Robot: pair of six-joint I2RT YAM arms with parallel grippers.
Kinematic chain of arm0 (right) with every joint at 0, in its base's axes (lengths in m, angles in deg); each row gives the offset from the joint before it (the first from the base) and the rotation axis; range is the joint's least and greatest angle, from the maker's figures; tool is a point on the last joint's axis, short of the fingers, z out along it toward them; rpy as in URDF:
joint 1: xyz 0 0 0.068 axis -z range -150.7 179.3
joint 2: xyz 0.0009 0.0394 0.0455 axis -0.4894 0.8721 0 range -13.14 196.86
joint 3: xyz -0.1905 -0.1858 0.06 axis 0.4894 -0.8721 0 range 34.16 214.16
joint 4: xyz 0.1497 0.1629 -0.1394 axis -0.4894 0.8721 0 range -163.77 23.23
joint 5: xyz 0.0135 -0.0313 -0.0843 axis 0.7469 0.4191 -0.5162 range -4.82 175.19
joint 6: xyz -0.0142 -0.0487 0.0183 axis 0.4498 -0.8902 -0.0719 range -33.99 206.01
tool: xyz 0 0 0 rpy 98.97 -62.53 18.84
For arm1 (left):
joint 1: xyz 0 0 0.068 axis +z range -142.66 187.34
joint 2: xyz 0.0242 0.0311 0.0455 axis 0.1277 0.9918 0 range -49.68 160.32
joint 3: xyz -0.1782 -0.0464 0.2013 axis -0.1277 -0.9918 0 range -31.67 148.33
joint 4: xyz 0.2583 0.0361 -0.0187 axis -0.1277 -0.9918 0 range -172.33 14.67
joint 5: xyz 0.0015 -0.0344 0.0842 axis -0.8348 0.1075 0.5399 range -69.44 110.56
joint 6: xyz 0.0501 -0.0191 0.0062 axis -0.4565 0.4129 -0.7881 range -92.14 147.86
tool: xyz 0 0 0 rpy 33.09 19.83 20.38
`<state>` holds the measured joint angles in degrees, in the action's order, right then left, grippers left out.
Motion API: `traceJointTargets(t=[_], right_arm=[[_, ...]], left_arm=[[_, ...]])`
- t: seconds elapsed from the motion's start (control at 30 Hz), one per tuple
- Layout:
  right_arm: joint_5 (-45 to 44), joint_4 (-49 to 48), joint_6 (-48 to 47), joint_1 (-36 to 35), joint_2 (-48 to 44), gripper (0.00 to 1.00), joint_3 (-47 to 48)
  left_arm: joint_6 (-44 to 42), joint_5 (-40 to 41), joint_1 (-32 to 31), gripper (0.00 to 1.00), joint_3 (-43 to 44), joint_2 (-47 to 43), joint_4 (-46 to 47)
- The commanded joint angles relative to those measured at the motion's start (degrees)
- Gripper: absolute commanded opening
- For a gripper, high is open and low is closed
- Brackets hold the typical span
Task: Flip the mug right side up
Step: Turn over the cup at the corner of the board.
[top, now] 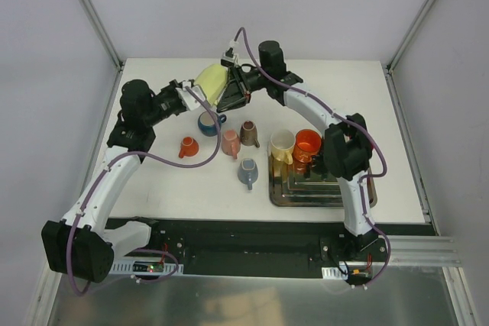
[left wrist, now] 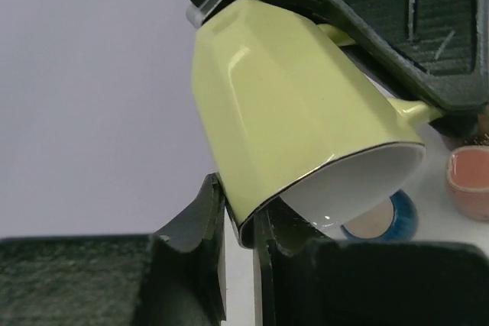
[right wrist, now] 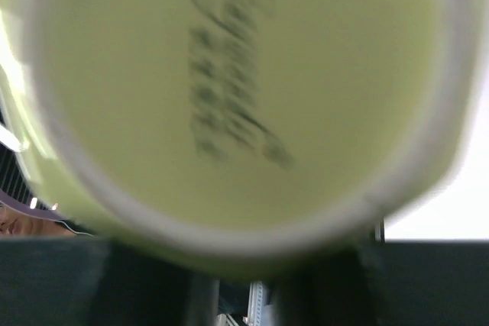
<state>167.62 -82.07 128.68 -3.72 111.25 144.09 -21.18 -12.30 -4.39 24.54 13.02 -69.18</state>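
Note:
The pale yellow mug [top: 212, 78] hangs in the air above the back of the table, tilted, its mouth down and toward the left arm. In the left wrist view the mug [left wrist: 290, 104] shows its white inside. My left gripper [left wrist: 241, 211] is shut on its rim, one finger outside the wall and one inside; it also shows in the top view [top: 197, 97]. My right gripper [top: 231, 88] is partly open at the mug's handle side [left wrist: 412, 111]. In the right wrist view the mug's printed base [right wrist: 229, 97] fills the frame above my right gripper [right wrist: 248, 269].
Under the held mug stand a blue cup [top: 208, 123], an orange cup [top: 188, 146], a pink cup [top: 231, 143], a brown cup [top: 249, 133] and a grey-blue mug [top: 247, 173]. A metal tray [top: 306, 192] at the right carries a cream mug [top: 282, 145] and an orange mug [top: 307, 145].

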Motion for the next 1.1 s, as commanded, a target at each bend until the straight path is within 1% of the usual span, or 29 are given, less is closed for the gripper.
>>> traceJointTargets(t=[0.0, 0.03, 0.07, 0.17, 0.23, 0.3, 0.37, 0.47, 0.53, 0.57, 0.6, 0.63, 0.7, 0.8, 0.87, 0.9, 0.97, 1.07], right_arm=[[-0.7, -5.9, -0.8, 0.1, -2.6, 0.38, 1.3], [-1.4, -6.0, -0.2, 0.5, -2.8, 0.43, 0.5], [-1.6, -6.1, 0.1, 0.8, -2.8, 0.47, -0.1], [-3.0, -6.1, 0.0, 1.7, -3.5, 0.57, -1.9], [-5.2, -5.4, -0.6, 2.4, -4.1, 0.61, -2.8], [-10.2, 4.6, -8.1, 3.7, -4.6, 0.63, -2.0], [-15.6, 11.0, -12.5, 4.7, -5.6, 0.64, -2.0], [-21.2, 16.6, -18.7, 5.9, -7.1, 0.66, -1.4], [-27.3, 20.4, -24.2, 6.4, -8.6, 0.66, -0.5], [-29.2, 22.6, -27.9, 6.5, -9.4, 0.66, 0.1], [-36.0, 25.7, -31.6, 6.5, -10.6, 0.66, 1.0], [-40.9, 28.5, -35.5, 6.2, -11.9, 0.66, 1.9], [-48.8, 29.4, -40.3, 6.3, -14.3, 0.67, 1.9], [-56.0, 23.4, -42.2, 6.9, -20.1, 0.69, -3.8], [-58.3, 18.9, -43.7, 7.3, -25.3, 0.70, -10.0], [-59.6, 17.5, -44.4, 7.4, -26.9, 0.73, -12.4], [-60.9, 16.5, -45.0, 7.3, -29.8, 0.77, -16.1], [-60.6, 16.9, -47.0, 7.3, -33.6, 0.79, -21.1]], left_arm=[[1.0, -1.2, -2.7, 0.00, 1.5, -0.3, 0.2], [1.8, -0.5, -2.8, 0.00, 2.3, -0.5, -1.9], [2.9, -0.1, -2.8, 0.00, 3.7, -0.6, -4.3], [6.0, 0.0, -2.8, 0.00, 10.0, -0.6, -18.7], [8.6, 1.0, -2.8, 0.00, 14.0, -1.0, -27.2], [9.6, 1.9, -2.8, 0.00, 16.3, -2.0, -35.8], [9.1, 1.8, -2.8, 0.00, 17.4, -3.2, -43.2], [7.3, 0.8, -2.8, 0.00, 18.0, -4.3, -54.7], [6.2, 0.8, -2.8, 0.00, 19.5, -2.3, -63.0], [7.5, 2.3, -2.8, 0.00, 20.4, -0.9, -66.4], [9.3, 3.8, -2.9, 0.00, 21.2, 1.3, -68.9], [10.8, 5.1, -2.9, 0.00, 22.7, 3.2, -71.7], [14.0, 7.4, -2.9, 0.00, 25.3, 8.0, -75.0], [18.3, 11.9, -3.1, 0.00, 26.1, 13.0, -76.0], [20.0, 14.7, -3.4, 0.00, 25.4, 16.1, -75.9], [20.8, 15.9, -3.5, 0.00, 24.8, 17.4, -75.9], [22.4, 17.9, -3.7, 0.00, 23.9, 20.3, -75.3], [24.2, 18.9, -4.1, 0.00, 22.4, 22.8, -73.4]])
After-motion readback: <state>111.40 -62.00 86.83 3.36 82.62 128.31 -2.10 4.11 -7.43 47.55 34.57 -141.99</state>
